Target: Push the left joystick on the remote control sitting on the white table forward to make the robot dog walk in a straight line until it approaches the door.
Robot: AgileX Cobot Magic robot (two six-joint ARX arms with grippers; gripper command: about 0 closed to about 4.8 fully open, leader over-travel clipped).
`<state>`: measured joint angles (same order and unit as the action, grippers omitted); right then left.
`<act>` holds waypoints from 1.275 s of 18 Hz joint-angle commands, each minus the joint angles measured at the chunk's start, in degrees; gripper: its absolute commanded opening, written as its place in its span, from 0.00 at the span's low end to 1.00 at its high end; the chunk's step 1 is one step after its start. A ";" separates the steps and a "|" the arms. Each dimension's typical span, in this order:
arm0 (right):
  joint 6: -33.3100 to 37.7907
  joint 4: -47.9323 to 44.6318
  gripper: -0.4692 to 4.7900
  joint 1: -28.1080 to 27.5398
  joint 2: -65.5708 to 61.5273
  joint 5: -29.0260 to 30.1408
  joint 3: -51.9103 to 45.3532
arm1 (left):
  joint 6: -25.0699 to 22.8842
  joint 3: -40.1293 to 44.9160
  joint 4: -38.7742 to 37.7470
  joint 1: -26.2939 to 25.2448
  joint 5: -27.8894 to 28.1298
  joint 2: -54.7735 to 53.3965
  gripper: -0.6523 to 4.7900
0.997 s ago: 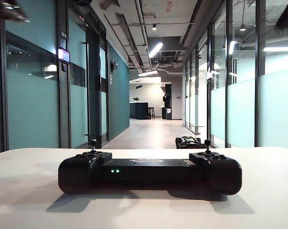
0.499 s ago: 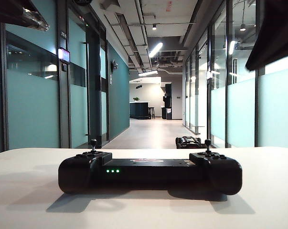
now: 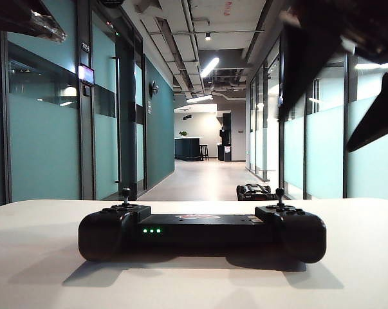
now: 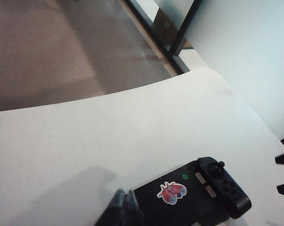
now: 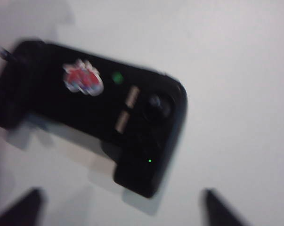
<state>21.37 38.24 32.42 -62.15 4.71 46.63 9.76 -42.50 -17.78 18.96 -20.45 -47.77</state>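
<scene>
The white desk (image 3: 46, 257) filled the lower part of the exterior view, with a long corridor (image 3: 206, 174) running away behind it. The remote control (image 3: 202, 233) lay flat across the middle of the desk, three small green lights (image 3: 151, 230) lit on its near face and a reddish sticker (image 4: 171, 192) on its top. Far down the corridor floor, just beyond the desk edge and right of the middle, the robot dog (image 3: 255, 191) showed as a small dark shape, too distant for detail.

The right gripper (image 3: 348, 96) hung high on the right of the exterior view, above and clear of the remote; its two dark fingers (image 3: 301, 64) stood wide apart and held nothing. In its own blurred wrist view the two tips framed bare desk beside the remote's right end.

The left gripper (image 3: 26, 19) sat in the upper left corner, well above the desk; its fingers were shut and held nothing.

The left joystick (image 3: 125, 196) stood upright on the remote's left end, untouched.
</scene>
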 commanded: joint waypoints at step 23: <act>1.11 -1.64 0.97 0.72 -22.56 1.40 4.11 | -0.09 -0.24 0.68 -0.02 -0.42 0.09 0.11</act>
<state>22.28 37.91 33.08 -84.60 6.17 50.46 9.76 -42.50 -17.78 18.94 -20.47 -47.77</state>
